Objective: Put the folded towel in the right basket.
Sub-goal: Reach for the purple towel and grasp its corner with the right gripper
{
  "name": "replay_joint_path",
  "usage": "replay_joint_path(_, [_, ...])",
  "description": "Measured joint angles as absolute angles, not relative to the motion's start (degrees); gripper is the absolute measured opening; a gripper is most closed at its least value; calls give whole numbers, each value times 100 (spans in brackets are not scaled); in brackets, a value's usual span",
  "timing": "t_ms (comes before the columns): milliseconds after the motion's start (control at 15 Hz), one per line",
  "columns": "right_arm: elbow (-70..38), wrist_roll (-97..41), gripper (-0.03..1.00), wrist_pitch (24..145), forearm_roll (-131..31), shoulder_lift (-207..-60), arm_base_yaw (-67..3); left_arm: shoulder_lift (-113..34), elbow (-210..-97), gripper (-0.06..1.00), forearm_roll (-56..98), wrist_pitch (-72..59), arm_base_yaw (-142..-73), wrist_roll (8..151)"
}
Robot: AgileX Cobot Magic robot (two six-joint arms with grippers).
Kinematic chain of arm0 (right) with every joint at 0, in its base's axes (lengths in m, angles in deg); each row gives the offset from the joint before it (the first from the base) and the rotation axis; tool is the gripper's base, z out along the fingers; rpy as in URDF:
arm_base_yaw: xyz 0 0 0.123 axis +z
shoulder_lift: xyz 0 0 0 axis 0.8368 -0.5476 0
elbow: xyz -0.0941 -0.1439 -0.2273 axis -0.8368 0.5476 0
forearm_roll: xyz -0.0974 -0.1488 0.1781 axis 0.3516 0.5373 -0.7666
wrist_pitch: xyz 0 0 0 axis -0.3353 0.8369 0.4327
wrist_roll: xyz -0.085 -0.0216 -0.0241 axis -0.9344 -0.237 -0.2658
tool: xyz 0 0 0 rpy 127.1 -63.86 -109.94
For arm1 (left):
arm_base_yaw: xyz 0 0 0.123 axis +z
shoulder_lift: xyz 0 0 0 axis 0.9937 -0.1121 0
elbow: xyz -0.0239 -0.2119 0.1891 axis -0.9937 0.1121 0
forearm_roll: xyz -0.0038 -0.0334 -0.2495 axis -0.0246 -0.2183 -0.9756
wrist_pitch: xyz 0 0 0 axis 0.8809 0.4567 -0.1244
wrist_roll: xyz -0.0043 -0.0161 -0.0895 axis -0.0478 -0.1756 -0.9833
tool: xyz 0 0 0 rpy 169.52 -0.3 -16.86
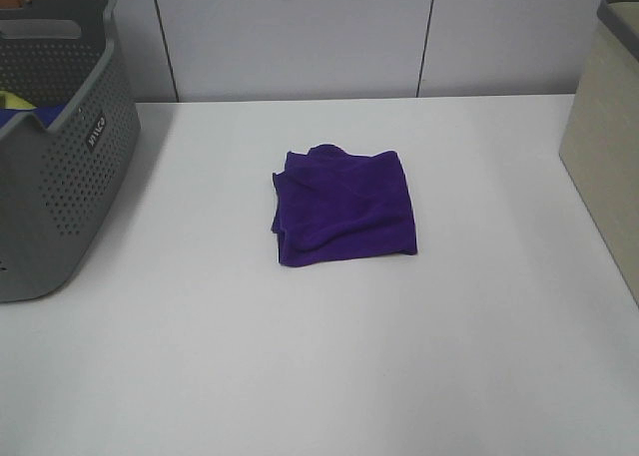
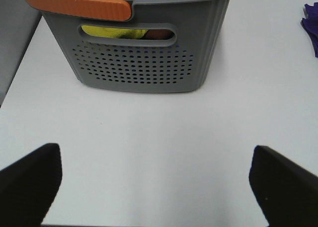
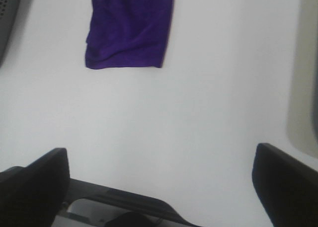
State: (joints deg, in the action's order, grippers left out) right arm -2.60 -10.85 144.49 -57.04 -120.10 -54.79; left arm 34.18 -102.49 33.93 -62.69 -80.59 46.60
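A folded purple towel (image 1: 344, 206) lies flat in the middle of the white table; it also shows in the right wrist view (image 3: 130, 28), and a corner of it in the left wrist view (image 2: 311, 26). The beige right basket (image 1: 607, 142) stands at the table's right edge, seen as a pale wall in the right wrist view (image 3: 303, 73). Neither arm shows in the exterior high view. My left gripper (image 2: 156, 187) is open and empty in front of the grey basket. My right gripper (image 3: 161, 187) is open and empty, well short of the towel.
A grey perforated basket (image 1: 55, 157) with an orange handle (image 2: 77, 6) stands at the left, holding yellow and blue cloth (image 2: 114, 32). A white panelled wall (image 1: 300, 37) runs behind the table.
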Motion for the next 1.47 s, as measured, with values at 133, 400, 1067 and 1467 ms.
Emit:
replay_joint_path(133, [-323, -1285, 96, 14140, -6443, -12973, -5422, 3418, -10249, 99, 3393, -6269, -8059, 4660])
replay_joint_path(400, [-346, -1921, 96, 13114, -7526, -15184, -4844, 3418, -10249, 99, 3393, -6269, -8059, 4660])
replay_joint_path(1067, [-2764, -2672, 95, 12501, -8465, -19035, -4809, 3418, -10249, 99, 3393, -6269, -8059, 4660])
replay_joint_path(1467, [-2832, -2528, 94, 12152, -7709, -19224, -4809, 3418, -10249, 99, 3393, -6269, -8059, 4660])
